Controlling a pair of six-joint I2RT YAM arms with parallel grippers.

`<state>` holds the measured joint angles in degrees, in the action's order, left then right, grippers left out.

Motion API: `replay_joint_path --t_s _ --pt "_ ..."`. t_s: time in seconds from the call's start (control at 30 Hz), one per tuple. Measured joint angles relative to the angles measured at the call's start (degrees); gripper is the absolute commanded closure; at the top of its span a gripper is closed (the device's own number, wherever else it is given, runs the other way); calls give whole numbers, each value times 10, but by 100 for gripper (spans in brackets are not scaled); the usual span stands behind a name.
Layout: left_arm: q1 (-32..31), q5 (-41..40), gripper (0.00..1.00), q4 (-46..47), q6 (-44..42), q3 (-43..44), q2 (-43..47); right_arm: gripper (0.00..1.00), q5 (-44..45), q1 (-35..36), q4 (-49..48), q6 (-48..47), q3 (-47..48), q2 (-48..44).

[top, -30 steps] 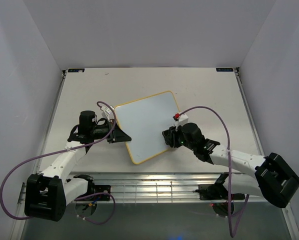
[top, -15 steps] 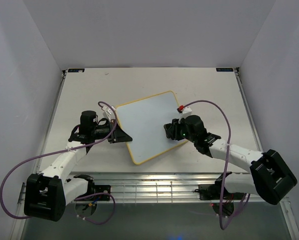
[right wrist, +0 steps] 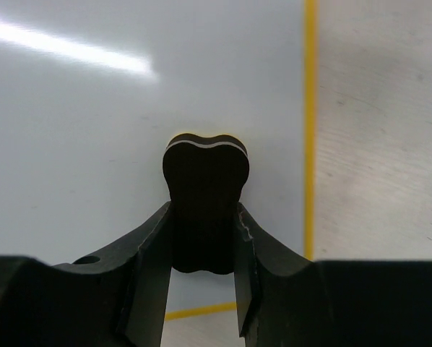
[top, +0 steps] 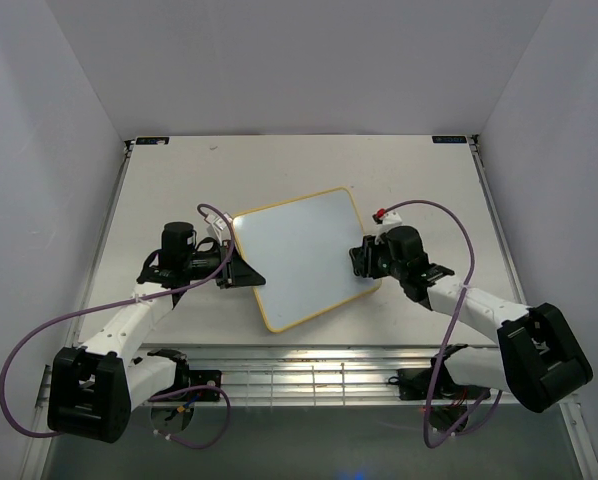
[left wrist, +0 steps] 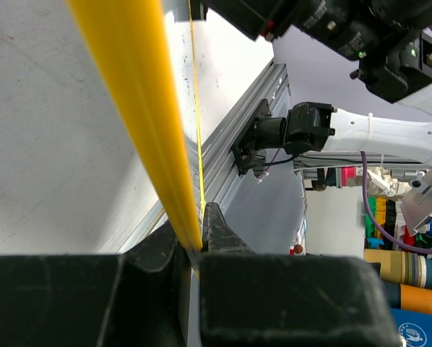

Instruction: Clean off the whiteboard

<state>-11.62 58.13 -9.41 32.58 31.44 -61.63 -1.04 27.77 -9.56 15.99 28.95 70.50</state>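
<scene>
Whiteboard [top: 299, 255] blank; L claw [top: 245, 272] pinching left frame edge, R claw [top: 363, 259] pinching eraser [right wrist: 205, 173] near right edge.

one whiteboard [top: 294, 250], one black eraser [right wrist: 205, 188], one table [top: 409, 180], two pincers: left pincer [top: 241, 269], right pincer [top: 362, 262]

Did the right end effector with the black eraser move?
Yes. The right end effector, gripping the eraser, slid across the whiteboard toward the right edge of the table.
</scene>
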Motion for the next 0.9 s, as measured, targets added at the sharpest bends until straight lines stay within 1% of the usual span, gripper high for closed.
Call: replay_joint_path --t_s 0.17,0.27,0.3,0.37,0.5,0.67,0.77,0.9 --pt "3 0 100 -1 1 0 0 92 -12 99 -22 -1 23 -7" --pt "1 2 100 0 -2 0 -1 92 -34 131 -26 1 47 1" --pt "0 3 100 0 -2 0 -1 92 -39 132 -25 1 55 5" --pt "0 3 100 0 -2 0 -1 92 -46 116 -23 2 66 17" --pt "-1 2 100 0 -2 -1 -1 92 -48 52 -15 2 70 35" --pt "-1 2 100 0 2 -2 -1 92 -31 -18 -8 2 40 37" --pt "-1 2 100 0 5 -2 -1 92 -27 -37 -8 0 24 31" --pt "-1 2 100 0 5 -2 -1 92 -36 -36 -9 -8 23 28"
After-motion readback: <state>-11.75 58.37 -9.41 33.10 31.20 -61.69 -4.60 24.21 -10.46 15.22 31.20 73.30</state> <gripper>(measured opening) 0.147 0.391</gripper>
